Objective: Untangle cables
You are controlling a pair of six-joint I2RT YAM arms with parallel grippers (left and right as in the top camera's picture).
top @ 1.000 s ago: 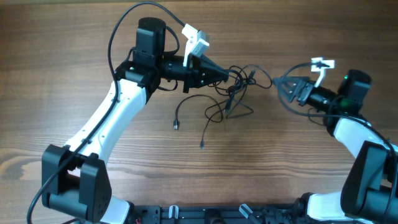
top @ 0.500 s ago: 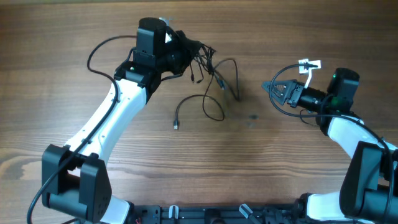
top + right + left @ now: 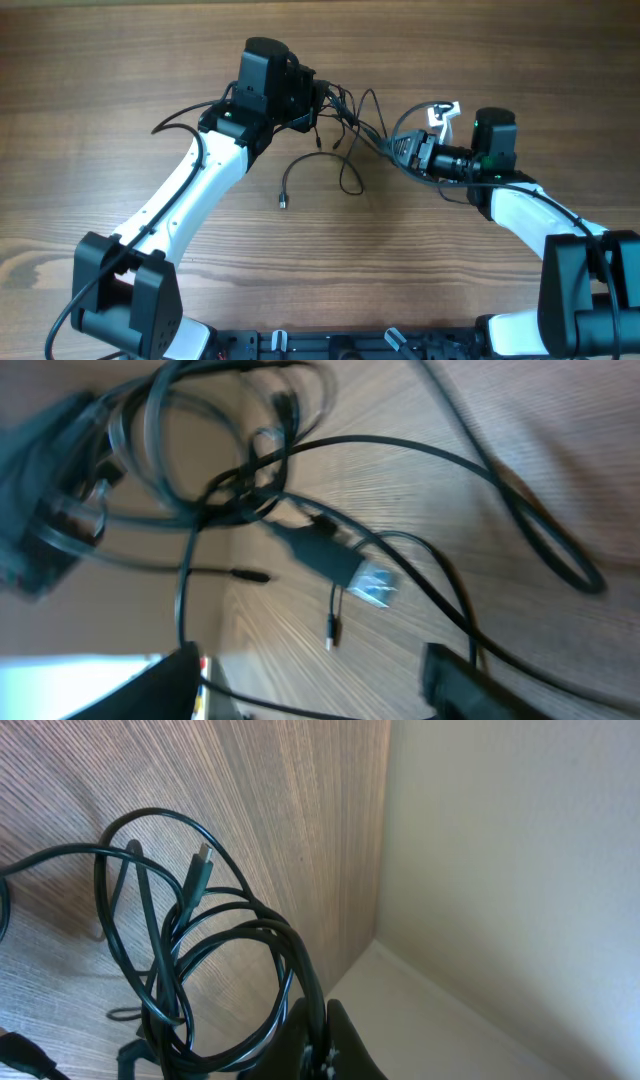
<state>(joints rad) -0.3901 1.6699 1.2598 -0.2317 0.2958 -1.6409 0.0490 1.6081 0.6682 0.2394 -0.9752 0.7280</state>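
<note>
The cables [image 3: 346, 176] are thin black cords knotted together, and my left gripper [image 3: 325, 100] holds the knot raised above the wooden table. In the left wrist view the cable loops [image 3: 200, 970] hang from my shut left gripper [image 3: 322, 1045], with one plug [image 3: 201, 870] pointing up. A loose strand trails down to a plug end [image 3: 283, 201] on the table. My right gripper [image 3: 400, 150] sits just right of the bundle, jaws apart. In the right wrist view the tangle [image 3: 250, 490] and a silver-tipped plug [image 3: 368, 582] lie ahead of my right gripper [image 3: 315, 690], and strands cross between its fingers [image 3: 462, 678].
The thick black arm cable [image 3: 185, 112] loops out left of the left arm. A pale wall or edge [image 3: 500, 870] fills the right of the left wrist view. Both arm bases stand at the table's near edge [image 3: 320, 345].
My left gripper lowered the knot and pulled it back left, then came slightly right. My right gripper travelled left to the bundle, and its jaws have narrowed somewhat.
</note>
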